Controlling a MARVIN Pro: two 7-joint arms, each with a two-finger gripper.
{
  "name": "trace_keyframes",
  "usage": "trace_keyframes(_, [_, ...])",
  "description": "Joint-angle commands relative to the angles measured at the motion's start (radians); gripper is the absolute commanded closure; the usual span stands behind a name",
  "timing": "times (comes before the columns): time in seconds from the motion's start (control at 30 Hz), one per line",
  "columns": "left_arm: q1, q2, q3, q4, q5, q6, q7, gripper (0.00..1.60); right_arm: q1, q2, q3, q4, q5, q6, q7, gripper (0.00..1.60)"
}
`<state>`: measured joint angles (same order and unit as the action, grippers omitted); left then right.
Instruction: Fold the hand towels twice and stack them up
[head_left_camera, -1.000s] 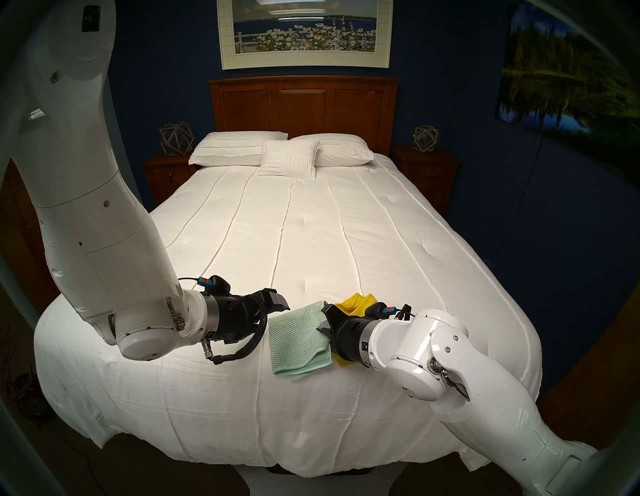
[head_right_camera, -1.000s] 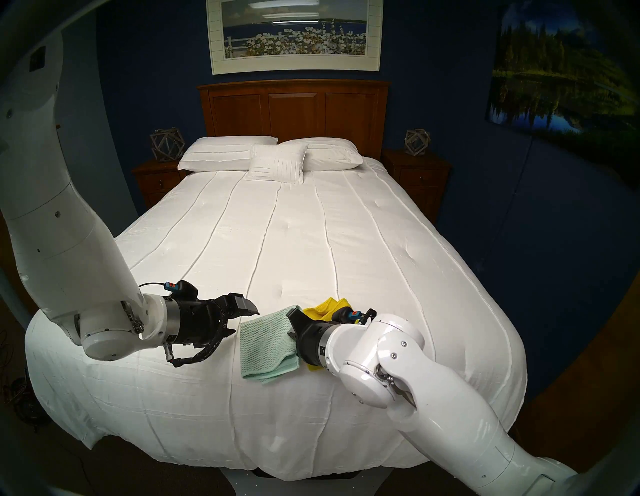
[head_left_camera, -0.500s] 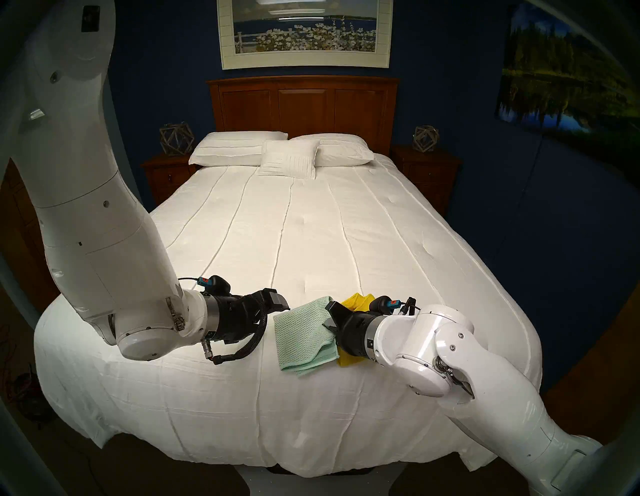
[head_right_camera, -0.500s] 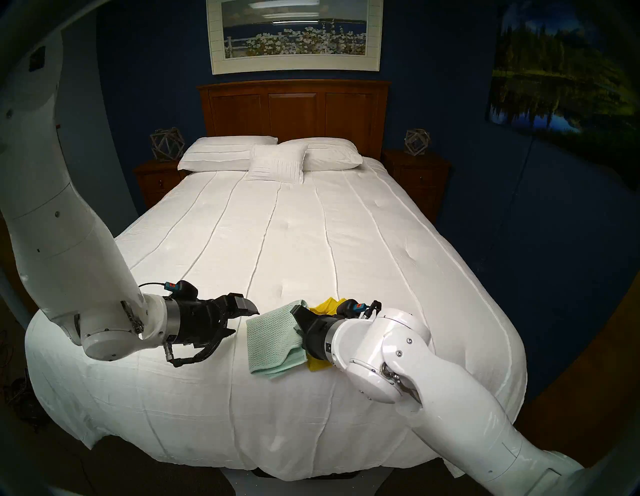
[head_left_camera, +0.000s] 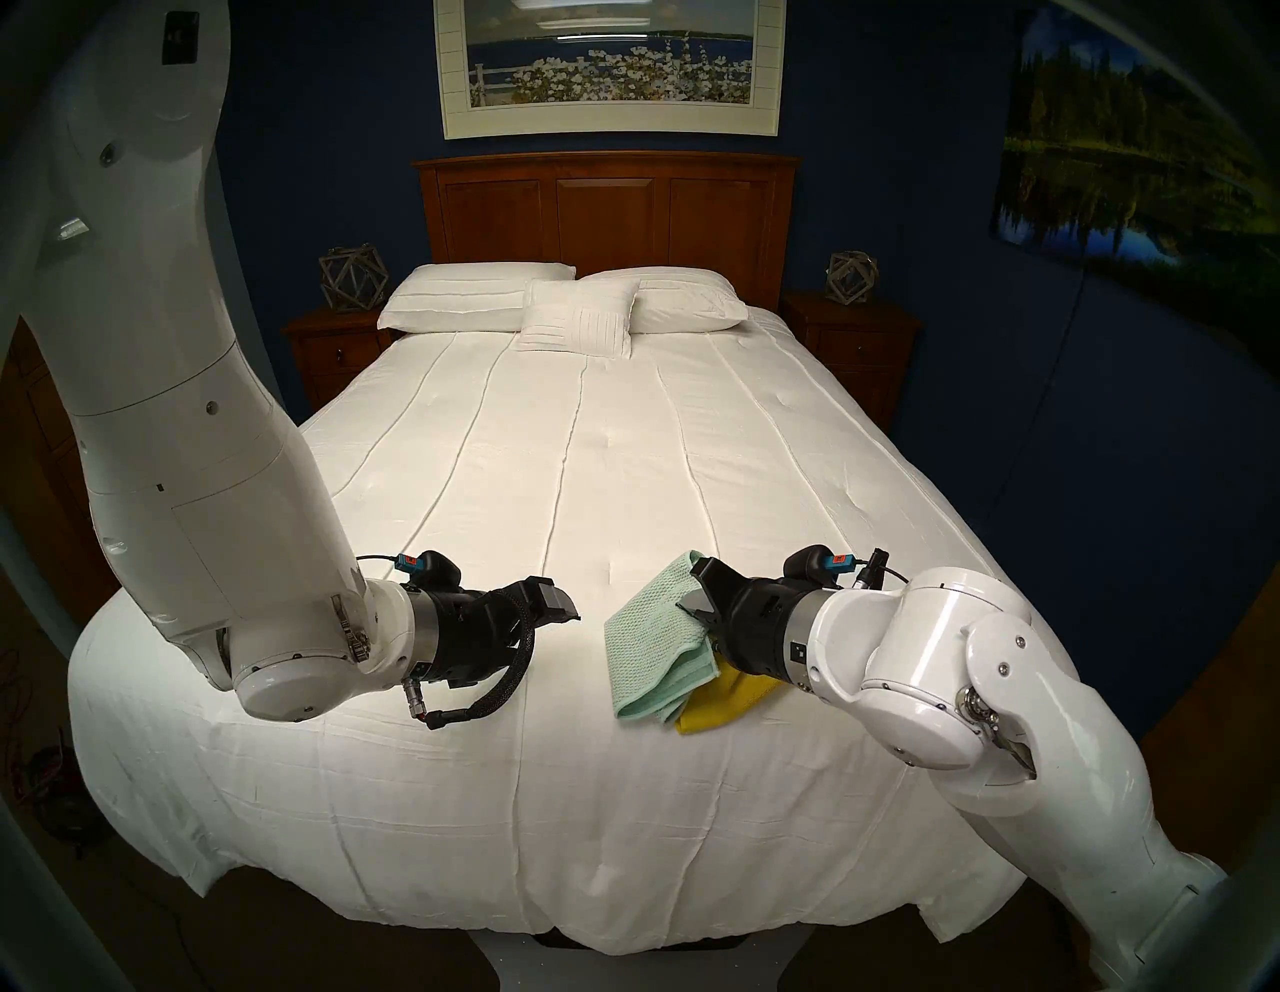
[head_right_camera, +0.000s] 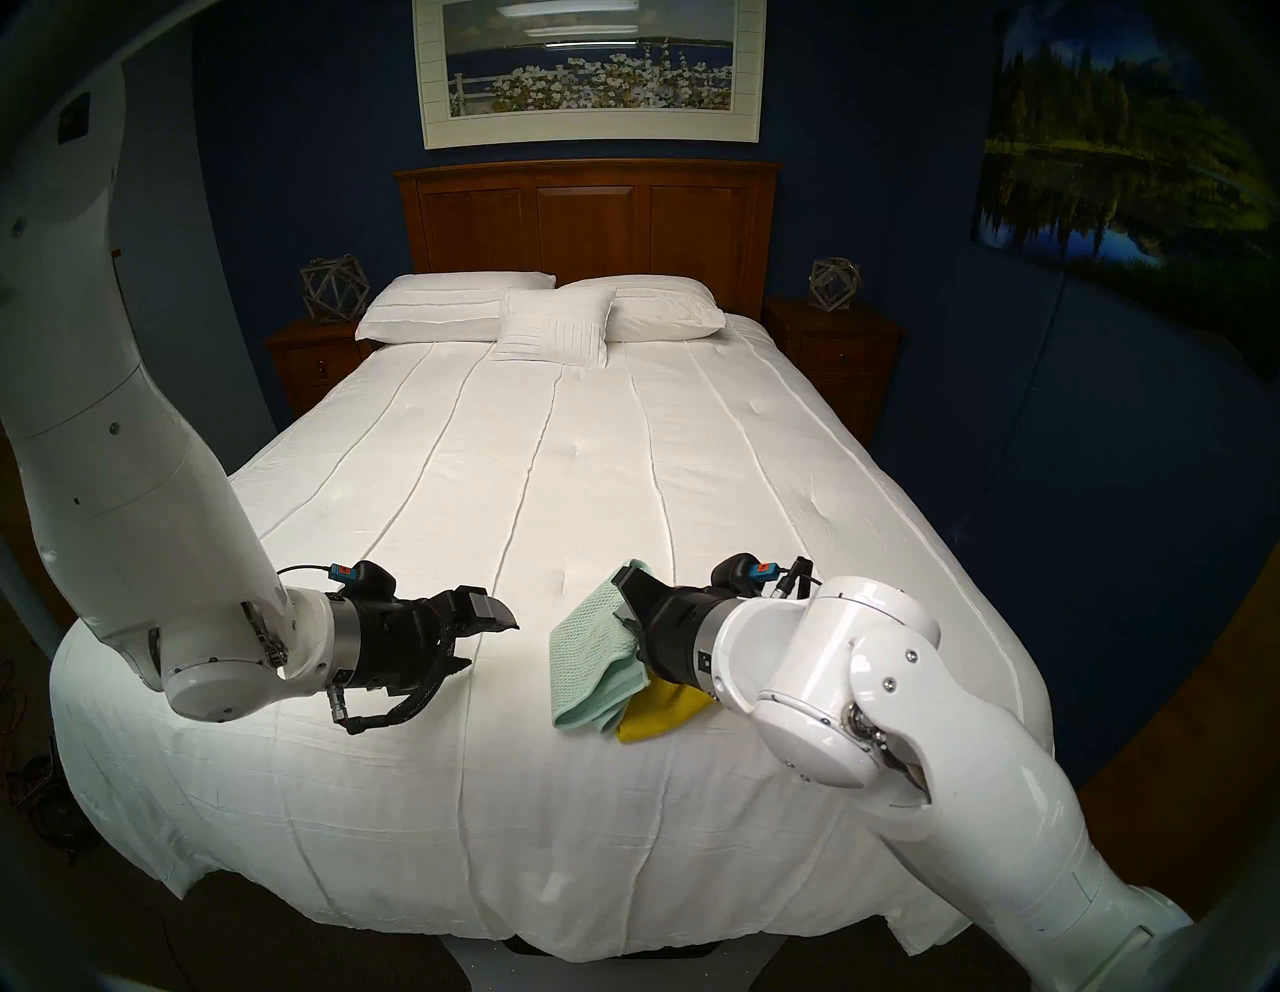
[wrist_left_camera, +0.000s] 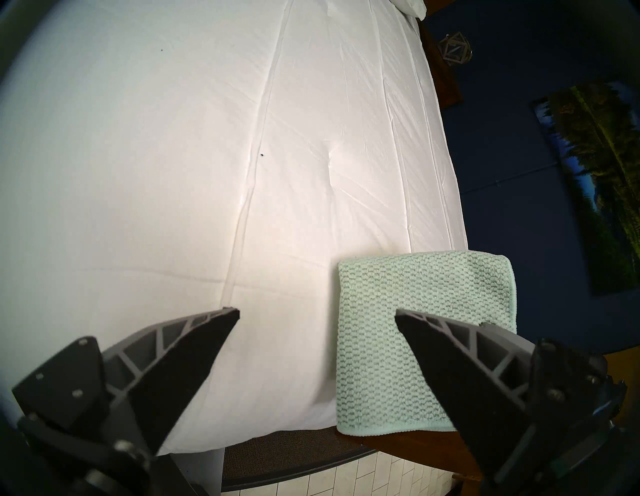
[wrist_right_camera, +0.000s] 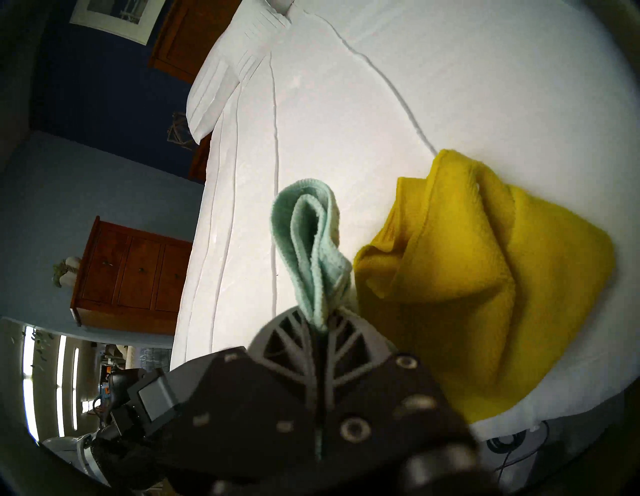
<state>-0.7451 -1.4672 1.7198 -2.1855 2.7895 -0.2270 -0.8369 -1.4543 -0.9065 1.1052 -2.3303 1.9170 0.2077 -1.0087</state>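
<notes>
- Looking for writing first: nothing readable anywhere, just a small black-and-white square marker on the right wrist's collar, too tiny to make out.
- right gripper (head_left_camera: 692, 601) sits right of centre in the head view, jaws pinched together on the upper right edge of the mint-green waffle towel (head_left_camera: 654, 641). Its wrist camera shows the folded layers bunched up and sticking out from between the closed fingers (wrist_right_camera: 294, 332).
- That green towel hangs folded from the grip, lifted off the white bedspread (head_left_camera: 554, 450), its lower corner drooping over the yellow microfibre towel (head_left_camera: 717, 703).
- Yellow one lies loosely folded on the bedspread, low and right of centre, partly tucked under the right wrist.
- left gripper (head_left_camera: 564, 609) hovers left of centre, jaws spread wide and holding nothing, a gap away from the green towel.
</notes>
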Motion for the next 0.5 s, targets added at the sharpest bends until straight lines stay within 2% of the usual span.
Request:
trace_keyframes(0.0, [-0.013, -0.002, -0.003, 0.000, 0.002, 0.003, -0.001, 0.00, -0.080, 0.067, 0.062, -0.042, 0.022, -0.016, 0.005, 1.60])
trace_keyframes(0.13, [-0.013, -0.002, -0.003, -0.001, 0.002, 0.003, -0.001, 0.00, -0.103, 0.081, 0.083, -0.038, 0.030, -0.015, 0.011, 1.60])
trace_keyframes(0.4, [-0.013, -0.001, -0.003, -0.001, 0.002, 0.003, -0.001, 0.00, -0.100, 0.071, 0.061, 0.008, -0.031, -0.026, 0.043, 1.60])
trace_keyframes(0.47, [-0.013, -0.001, -0.003, -0.001, 0.003, 0.003, -0.001, 0.00, -0.099, 0.074, 0.057, 0.020, -0.052, -0.030, 0.038, 1.41])
